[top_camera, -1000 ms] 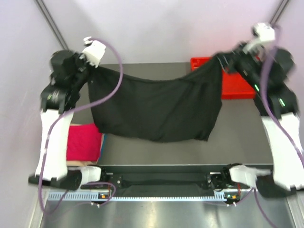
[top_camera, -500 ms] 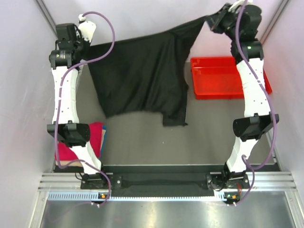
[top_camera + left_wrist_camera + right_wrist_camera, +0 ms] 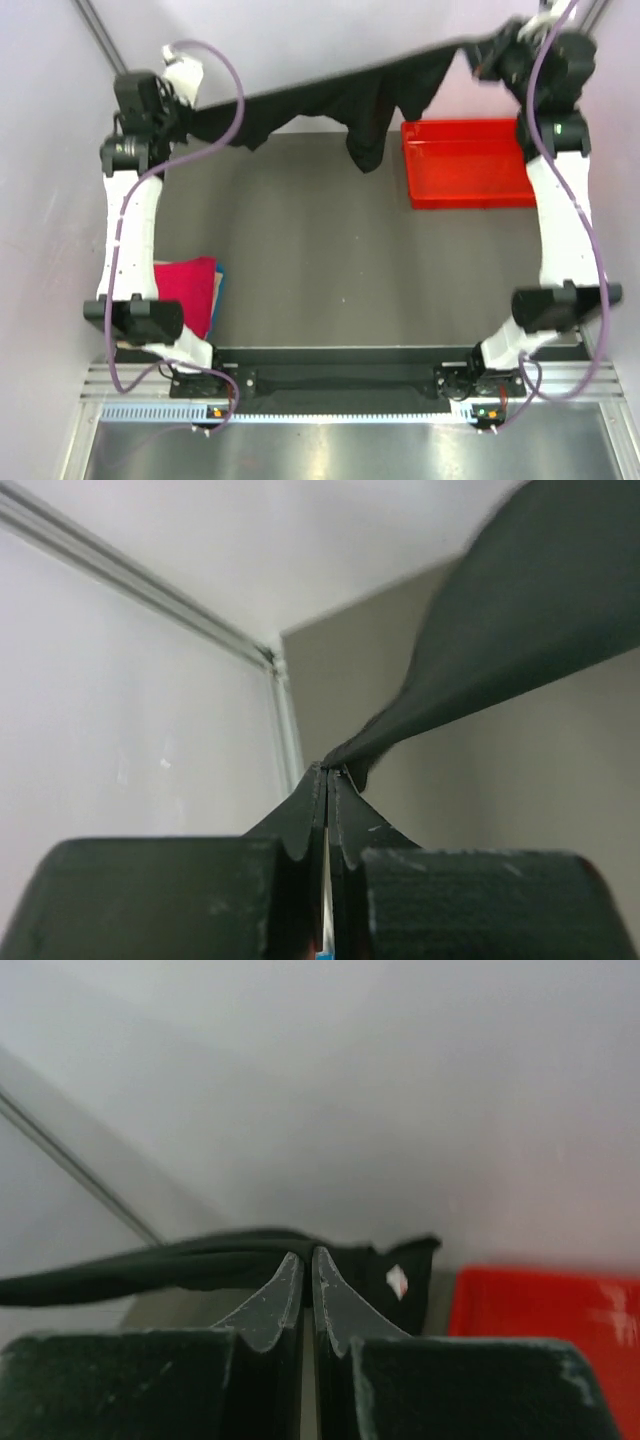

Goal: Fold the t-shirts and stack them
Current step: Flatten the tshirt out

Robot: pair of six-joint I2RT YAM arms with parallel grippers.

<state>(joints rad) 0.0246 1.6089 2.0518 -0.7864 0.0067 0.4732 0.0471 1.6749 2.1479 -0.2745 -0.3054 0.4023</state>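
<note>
At the bench's (image 3: 330, 260) near-left corner lies a folded red t-shirt (image 3: 180, 290), a blue t-shirt's (image 3: 218, 288) edge showing beside it. Above the far edge, the black t-shirt (image 3: 330, 98) hangs stretched in the air, its ends pinched in the left gripper (image 3: 328, 775) and right gripper (image 3: 307, 1257).

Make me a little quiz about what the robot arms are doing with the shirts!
1. True or false: the left fingers and the right fingers are both shut on the black t-shirt.
2. Where is the red tray? A) at the far right of the table; B) at the near left; C) held in the left fingers.
3. Fill in: the folded t-shirt at the table's near left is ___ in colour.
Key: 1 true; 2 A; 3 red.
</note>
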